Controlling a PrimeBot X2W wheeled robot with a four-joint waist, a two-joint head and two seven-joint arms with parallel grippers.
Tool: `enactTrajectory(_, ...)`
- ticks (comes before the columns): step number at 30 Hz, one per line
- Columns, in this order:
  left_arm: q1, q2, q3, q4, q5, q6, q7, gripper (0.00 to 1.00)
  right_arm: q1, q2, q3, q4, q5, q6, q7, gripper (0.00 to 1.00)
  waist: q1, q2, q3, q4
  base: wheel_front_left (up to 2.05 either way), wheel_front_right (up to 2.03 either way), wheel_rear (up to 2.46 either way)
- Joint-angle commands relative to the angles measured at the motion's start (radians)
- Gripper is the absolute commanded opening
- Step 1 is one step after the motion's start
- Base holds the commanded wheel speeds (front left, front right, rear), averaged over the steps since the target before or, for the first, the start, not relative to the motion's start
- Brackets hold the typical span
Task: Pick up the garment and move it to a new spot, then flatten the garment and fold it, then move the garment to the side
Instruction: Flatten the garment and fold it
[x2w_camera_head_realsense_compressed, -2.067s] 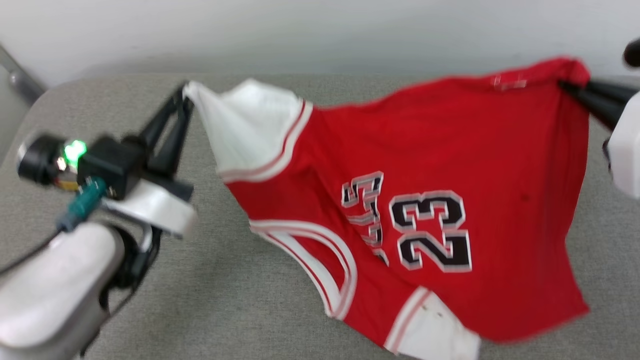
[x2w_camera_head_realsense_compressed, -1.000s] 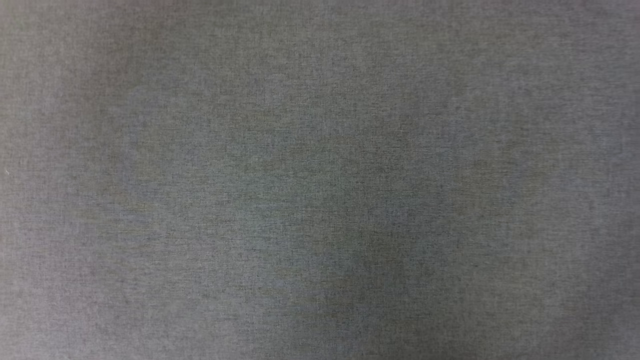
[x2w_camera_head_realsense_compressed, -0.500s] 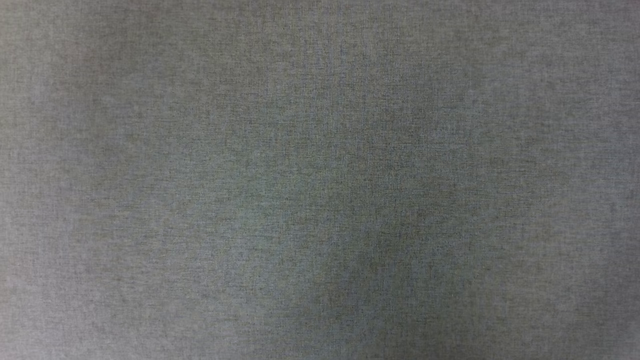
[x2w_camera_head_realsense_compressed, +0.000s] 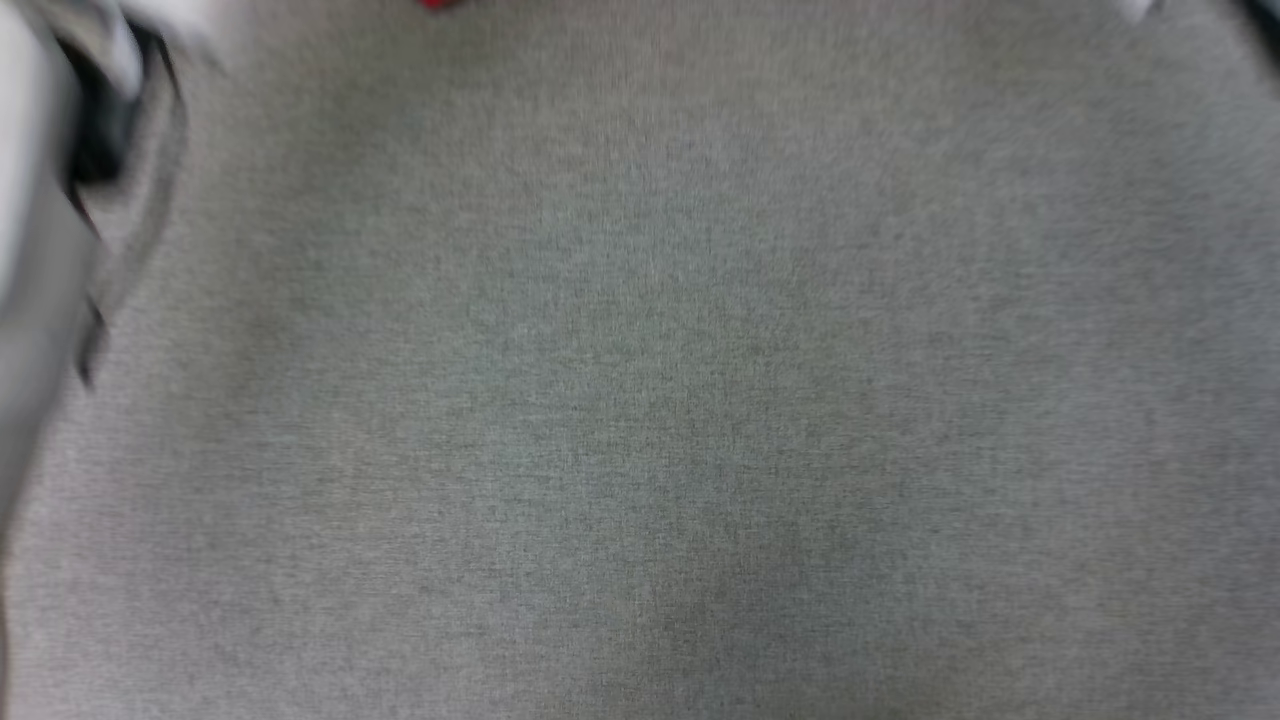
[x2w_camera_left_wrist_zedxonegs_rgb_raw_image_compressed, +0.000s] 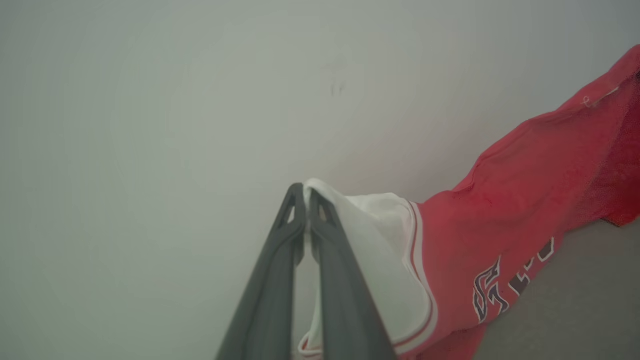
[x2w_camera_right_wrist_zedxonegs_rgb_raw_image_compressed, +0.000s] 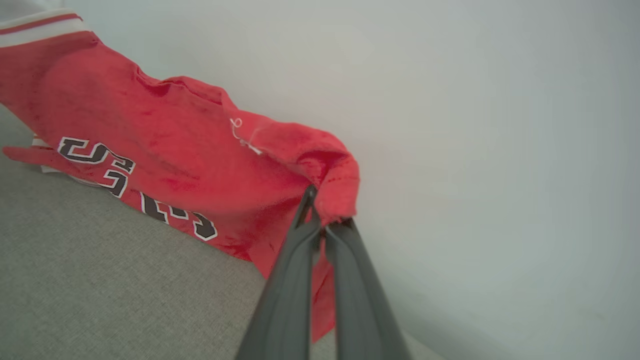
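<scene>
1. Right now, in the left wrist view, the left gripper (x2w_camera_left_wrist_zedxonegs_rgb_raw_image_compressed: 306, 192) has its fingers pressed together at the tips, approx. frame centre, pinching the edge of the white sleeve (x2w_camera_left_wrist_zedxonegs_rgb_raw_image_compressed: 380, 250) of the garment (x2w_camera_left_wrist_zedxonegs_rgb_raw_image_compressed: 505, 210).
2. From that pinch the garment stretches toward the upper right corner, w/ black-and-white lettering (x2w_camera_left_wrist_zedxonegs_rgb_raw_image_compressed: 492, 295) at lower right.
3. Behind it, a pale wall (x2w_camera_left_wrist_zedxonegs_rgb_raw_image_compressed: 150, 125) covers the left and top of the frame; the gray fabric surface (x2w_camera_left_wrist_zedxonegs_rgb_raw_image_compressed: 575, 300) shows in the lower right corner.
4. In the right wrist view, the right gripper (x2w_camera_right_wrist_zedxonegs_rgb_raw_image_compressed: 325, 215) is clamped on a bunched red corner of the garment, just right of frame centre; cloth folds over the fingertips.
5. From there the garment runs to the upper left of that frame, lettering along its lower edge, striped trim (x2w_camera_right_wrist_zedxonegs_rgb_raw_image_compressed: 35, 27) in the top left corner. Lower edge hangs close over the gray fabric surface; can't tell if it touches.
6. Head view is blurred: gray fabric surface across most of the frame, a sliver of red at the top edge left of centre, a pale forearm (x2w_camera_head_realsense_compressed: 30, 250) down the left edge.
</scene>
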Motion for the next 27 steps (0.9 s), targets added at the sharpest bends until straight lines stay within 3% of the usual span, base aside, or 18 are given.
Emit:
enactTrajectory(1,0.081,0.007,0.01,-0.038,-0.011,0.01,-0.005,0.0,0.066,-0.016,0.019,-0.021,0.02,-0.001,-0.011,0.0,0.0,0.0,-0.048,-0.003,0.0,0.0,0.0)
enactTrajectory(13,0.689,0.066,0.007,-0.252,-0.093,0.09,-0.005,0.0,0.536,-0.179,0.086,-0.231,0.143,-0.001,0.005,0.0,0.0,0.0,-0.222,-0.002,0.0,0.0,0.0)
enactTrajectory(27,1.163,0.125,-0.088,-0.401,-0.193,0.159,0.062,0.0,1.047,-0.34,-0.004,-0.479,0.222,-0.001,0.141,0.0,0.0,0.0,-0.411,-0.005,0.0,0.0,0.0)
